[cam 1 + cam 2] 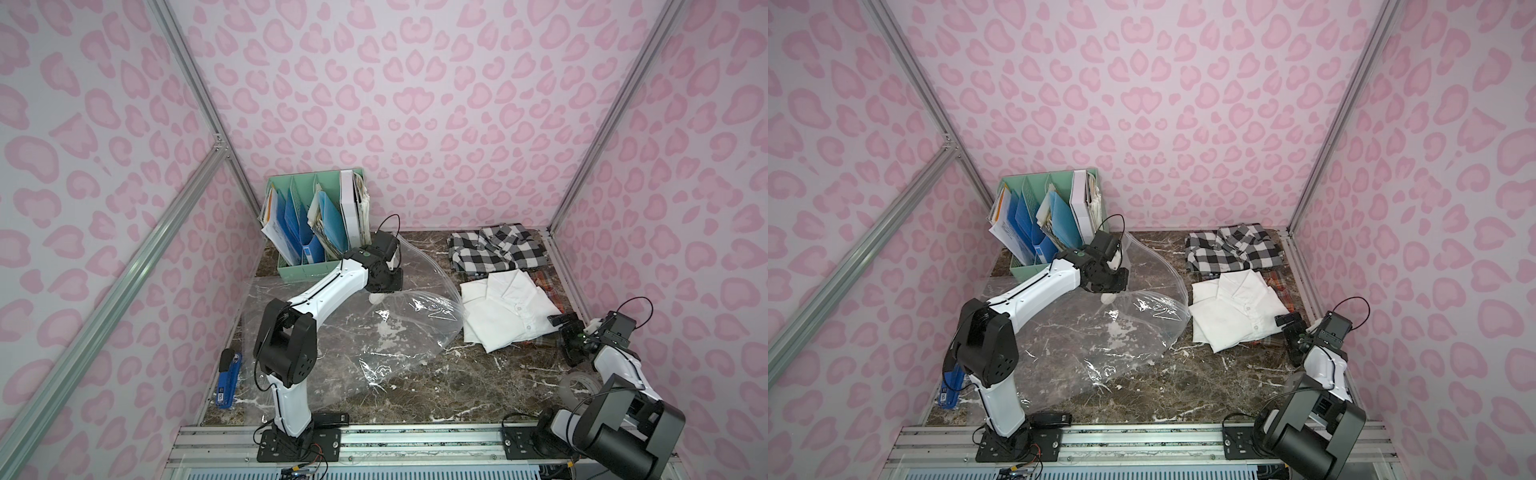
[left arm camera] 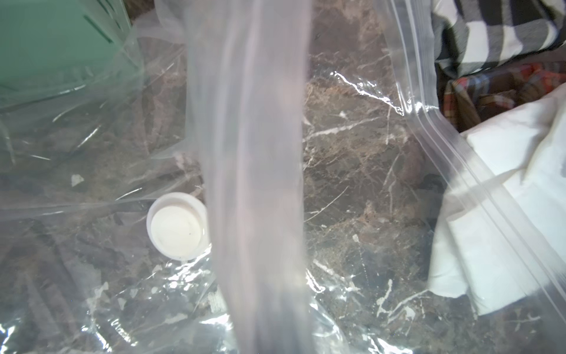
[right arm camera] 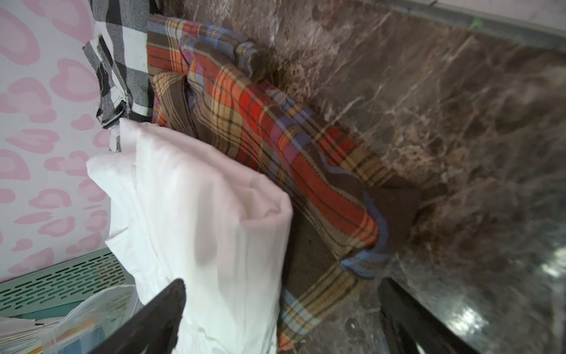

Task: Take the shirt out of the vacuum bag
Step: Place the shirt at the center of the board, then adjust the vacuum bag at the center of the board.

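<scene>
In both top views, the shirt [image 1: 507, 311] is seen on the worktop [image 1: 457, 386] beside the bag [image 1: 374, 332], whose edge is pinched by the left hand [image 1: 388, 270]. Left wrist view: bag shown empty. Right wrist view: right hand [image 3: 281, 288] spread by the shirt, so removal is judged done.

Shirt [image 1: 509, 309] just R of vacuum bag [image 1: 353, 332], file rack [image 1: 316, 224] behind.

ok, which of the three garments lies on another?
The white shirt: it lies over the red-orange plaid one, covering most of it. The black-and-white check shirt lies farther back.
</scene>
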